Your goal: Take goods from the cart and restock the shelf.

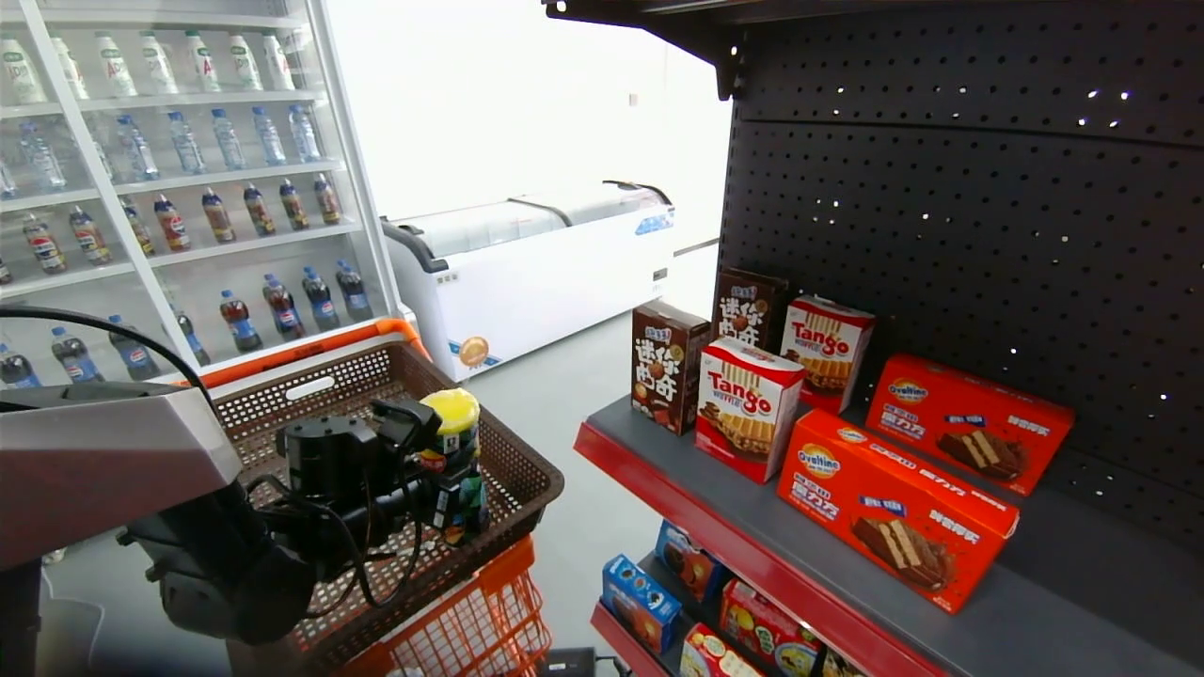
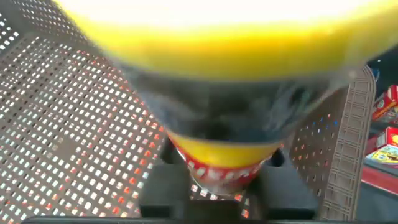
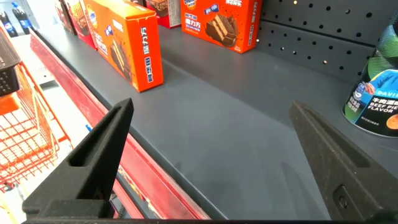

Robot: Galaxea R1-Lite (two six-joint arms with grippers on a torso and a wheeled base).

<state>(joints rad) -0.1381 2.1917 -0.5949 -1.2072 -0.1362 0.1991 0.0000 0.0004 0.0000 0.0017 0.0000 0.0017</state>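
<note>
**Head view.** Item: yellow-lidded canister (image 1: 458, 449), upright, over the brown basket (image 1: 513, 470) of the orange cart (image 1: 461, 625), near the basket rim facing the shelf (image 1: 677, 442). The left gripper (image 1: 440, 491) is clenched on its body. Shelf stock, grey board with red front edge:
- two brown boxes (image 1: 668, 367) at the end nearest the cart
- two red-and-white wafer boxes (image 1: 748, 409) beside them
- two orange boxes (image 1: 898, 508) farther along, one at the front edge and one behind

**Left wrist view.** Canister (image 2: 217, 124) clamped in the left gripper (image 2: 222, 186), with basket (image 2: 68, 124) mesh beneath.

**Right wrist view.** Right gripper (image 3: 211, 109), jaws released and spread wide, above bare shelf (image 3: 249, 186) board near its front edge. Orange boxes (image 3: 127, 43) stand beyond. A blue-and-green labelled can (image 3: 376, 99) stands toward the back panel.
</note>
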